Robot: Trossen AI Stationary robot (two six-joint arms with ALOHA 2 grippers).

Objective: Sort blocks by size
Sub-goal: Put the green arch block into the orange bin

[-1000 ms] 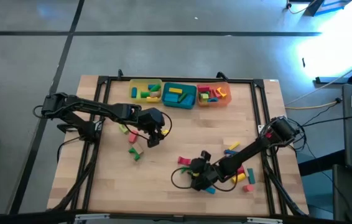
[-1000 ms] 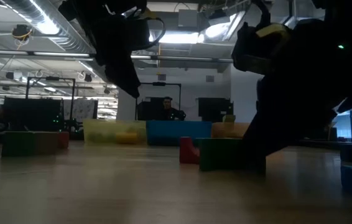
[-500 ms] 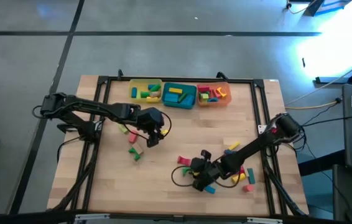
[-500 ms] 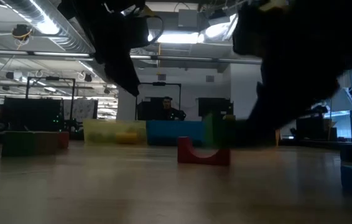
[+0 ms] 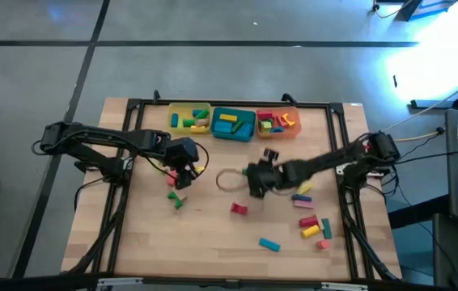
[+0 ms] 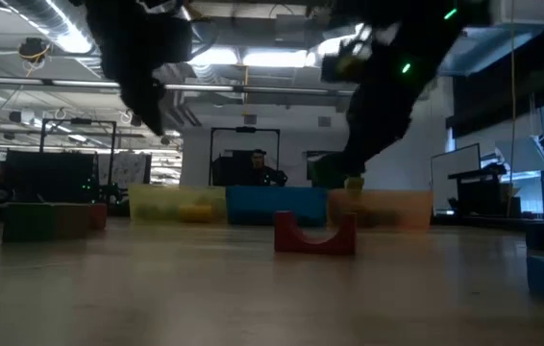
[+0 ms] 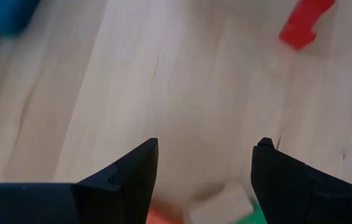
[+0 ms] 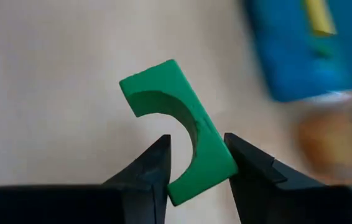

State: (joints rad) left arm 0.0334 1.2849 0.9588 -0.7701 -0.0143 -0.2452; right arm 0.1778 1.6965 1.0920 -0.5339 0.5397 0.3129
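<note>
gripping a green arch (image 8: pixel 179 146), right jaws clench; left jaws (image 7: pixel 204 168) gape, seen by wrist views.

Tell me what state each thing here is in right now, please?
Right hand: shut on the green arch block, raised above the table.
Green arch block: held, off the table.
Left hand: open, empty, over bare wood.
Red arch block: resting on the table, opening upward.
Yellow tray: holds several blocks.
Teal tray: holds several blocks.
Orange tray: holds several blocks.
</note>
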